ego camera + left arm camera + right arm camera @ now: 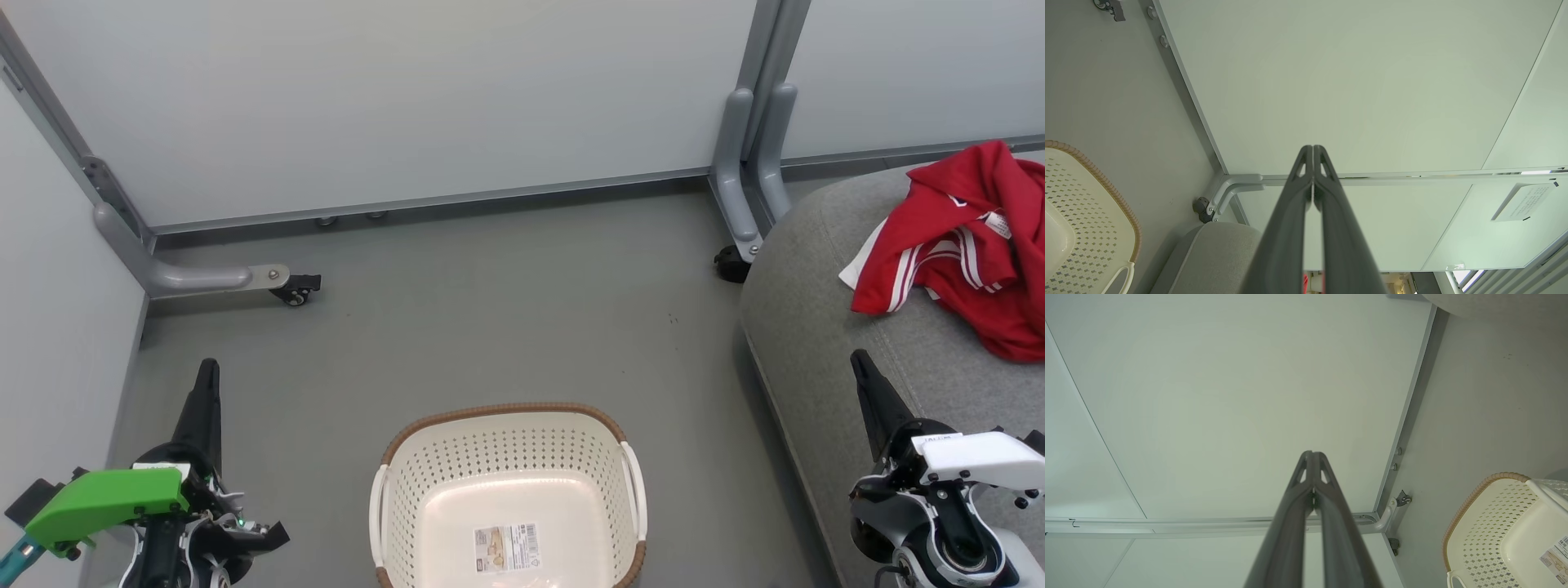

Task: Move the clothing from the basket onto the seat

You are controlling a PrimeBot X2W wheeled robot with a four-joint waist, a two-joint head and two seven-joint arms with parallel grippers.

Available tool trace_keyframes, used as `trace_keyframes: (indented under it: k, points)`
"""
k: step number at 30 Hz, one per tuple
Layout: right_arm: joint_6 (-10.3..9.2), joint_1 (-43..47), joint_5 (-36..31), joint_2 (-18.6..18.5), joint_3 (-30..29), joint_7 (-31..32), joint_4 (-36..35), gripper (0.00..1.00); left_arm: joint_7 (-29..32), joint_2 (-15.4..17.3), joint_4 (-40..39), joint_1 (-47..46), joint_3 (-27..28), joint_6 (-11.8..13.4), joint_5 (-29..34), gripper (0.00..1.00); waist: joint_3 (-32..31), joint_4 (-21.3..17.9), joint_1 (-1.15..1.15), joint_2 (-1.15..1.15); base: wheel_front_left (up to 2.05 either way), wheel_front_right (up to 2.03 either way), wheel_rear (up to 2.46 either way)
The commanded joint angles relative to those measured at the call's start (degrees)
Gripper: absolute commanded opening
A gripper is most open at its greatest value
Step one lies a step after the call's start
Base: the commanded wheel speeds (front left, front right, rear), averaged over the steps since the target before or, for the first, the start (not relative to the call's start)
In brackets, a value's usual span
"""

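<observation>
The left hand (208, 369), at 8 o'clock in the head view, has its two dark fingers pressed together on nothing. The right hand (859, 359), at 4 o'clock, is likewise closed and bare, over the edge of the seat (816, 327). At 6 o'clock the basket (498, 408) stands on the floor (490, 286). The red clothing (971, 245) lies crumpled on the seat at 2 o'clock.
</observation>
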Motion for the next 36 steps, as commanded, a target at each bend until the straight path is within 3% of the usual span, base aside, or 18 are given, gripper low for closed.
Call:
trace_keyframes:
  k: [1, 36]
  points:
    - [0.0, 0.1, 0.5, -0.5, 0.2, -0.4, -0.2, 0.0, 0.1, 0.2, -0.2, -0.7, 0.1, 0.1, -0.1, 0.0, 0.0, 0.0, 0.0, 0.0, 0.0, 0.0, 0.0]
    - [0.0, 0.2, 5.1, -4.4, 5.3, -4.5, -1.4, 0.0, 0.1, 0.2, -0.3, -0.7, 0.1, 0.1, -0.1, 0.0, 0.0, 0.0, 0.0, 0.0, 0.0, 0.0, 0.0]
